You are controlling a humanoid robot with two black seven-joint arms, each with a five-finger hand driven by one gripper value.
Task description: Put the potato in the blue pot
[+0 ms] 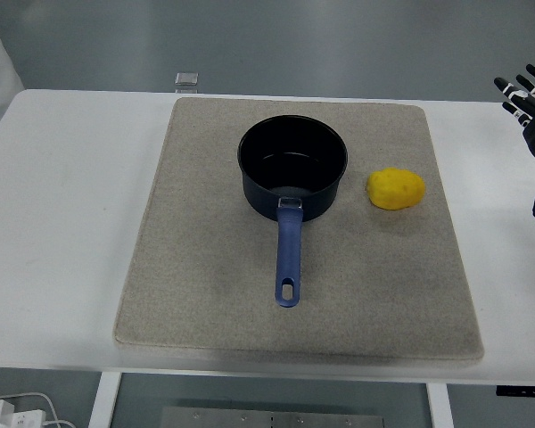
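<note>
On the grey mat (205,267) covering the white table (62,223), the yellow potato (396,189) is lying just right of the blue pot (293,167), its long axis running left to right; the pot's handle (288,253) is pointing toward the near edge. At the far right edge the right hand (530,98) is hovering with fingers spread, holding nothing; no writing is showing anywhere.

A beige mat (196,267) covers the white table (62,223).

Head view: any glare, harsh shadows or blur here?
Head view: even, soft light; the blue pot and potato cast only faint shadows on the mat, a slight sheen inside the pot, everything sharp.
</note>
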